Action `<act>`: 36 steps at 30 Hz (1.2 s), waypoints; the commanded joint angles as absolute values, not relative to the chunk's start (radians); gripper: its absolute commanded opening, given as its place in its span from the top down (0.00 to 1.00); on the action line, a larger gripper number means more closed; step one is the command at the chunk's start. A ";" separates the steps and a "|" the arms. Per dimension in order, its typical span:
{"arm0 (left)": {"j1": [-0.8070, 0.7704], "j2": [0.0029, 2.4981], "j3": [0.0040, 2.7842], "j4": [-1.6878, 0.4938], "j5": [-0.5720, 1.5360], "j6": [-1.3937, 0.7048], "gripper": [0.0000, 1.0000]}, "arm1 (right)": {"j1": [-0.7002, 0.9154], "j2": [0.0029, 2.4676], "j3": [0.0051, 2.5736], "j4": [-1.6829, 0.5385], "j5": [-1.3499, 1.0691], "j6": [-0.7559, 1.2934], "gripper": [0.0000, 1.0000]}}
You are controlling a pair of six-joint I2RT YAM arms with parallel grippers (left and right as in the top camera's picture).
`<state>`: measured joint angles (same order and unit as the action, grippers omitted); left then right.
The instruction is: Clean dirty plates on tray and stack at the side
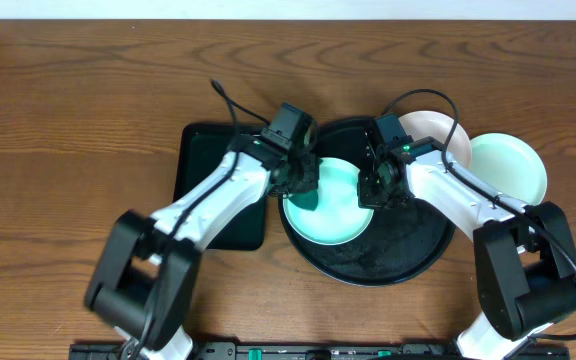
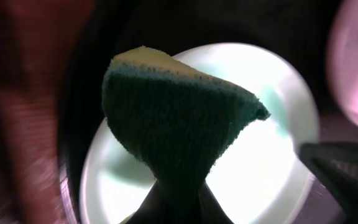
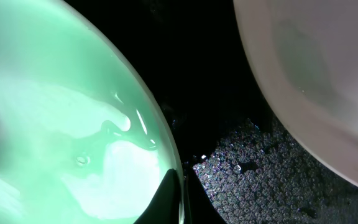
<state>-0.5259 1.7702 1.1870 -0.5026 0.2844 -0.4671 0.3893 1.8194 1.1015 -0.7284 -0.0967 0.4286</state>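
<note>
A pale mint plate (image 1: 333, 210) lies on the left part of the round black tray (image 1: 408, 250). My left gripper (image 1: 303, 178) is shut on a green and yellow sponge (image 2: 179, 118), which is over that plate (image 2: 272, 180). My right gripper (image 1: 378, 188) is shut on the plate's right rim, one finger on each side of the edge (image 3: 179, 199). The plate (image 3: 55, 124) looks wet and glossy. A white plate (image 1: 440, 135) sits at the tray's back right edge and also shows in the right wrist view (image 3: 316, 81). A second mint plate (image 1: 513, 165) lies on the table at the right.
A smaller black rectangular tray (image 1: 208, 180) lies to the left of the round tray, under my left arm. The wooden table (image 1: 68, 120) stretches around both. The round tray's textured floor (image 3: 253, 174) shows specks beside the held plate.
</note>
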 commanded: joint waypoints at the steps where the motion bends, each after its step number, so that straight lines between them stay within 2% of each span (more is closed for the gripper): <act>1: -0.524 1.678 1.184 -0.524 0.274 -0.404 0.92 | 0.401 1.824 1.095 -0.729 -0.105 0.429 0.99; 15: -0.454 1.621 1.184 -0.768 -0.141 -0.393 0.91 | 0.401 1.824 1.095 -0.729 -0.105 0.429 0.99; 25: -0.439 1.647 1.161 -0.798 -0.196 -0.393 0.92 | 0.401 1.824 1.095 -0.730 -0.105 0.429 0.98; 36: -0.432 1.673 1.050 -0.722 -0.252 -0.393 0.92 | 0.401 1.824 1.095 -0.730 -0.105 0.429 0.98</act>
<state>-0.4412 1.6676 1.0687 -0.7292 -0.2073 -0.4068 0.3893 1.8194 1.1015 -0.7284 -0.0967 0.4286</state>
